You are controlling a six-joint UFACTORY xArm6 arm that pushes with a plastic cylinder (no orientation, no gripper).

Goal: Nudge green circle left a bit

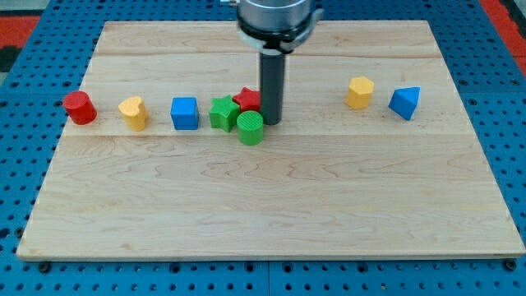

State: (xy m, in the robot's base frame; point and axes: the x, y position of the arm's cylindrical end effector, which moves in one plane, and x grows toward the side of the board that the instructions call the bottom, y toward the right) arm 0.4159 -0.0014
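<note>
The green circle (251, 128) is a short green cylinder near the middle of the wooden board. My tip (271, 122) is at the end of the dark rod, just to the right of the green circle and touching or almost touching it. A green star (222, 113) sits against the circle's upper left. A red star (246, 99) lies just above the circle, partly hidden behind the rod.
A blue cube (185, 113), a yellow block (133, 113) and a red cylinder (80, 108) stand in a row to the view's left. A yellow hexagon (359, 92) and a blue triangle (404, 102) stand at the right. The wooden board (271, 205) rests on a blue pegboard.
</note>
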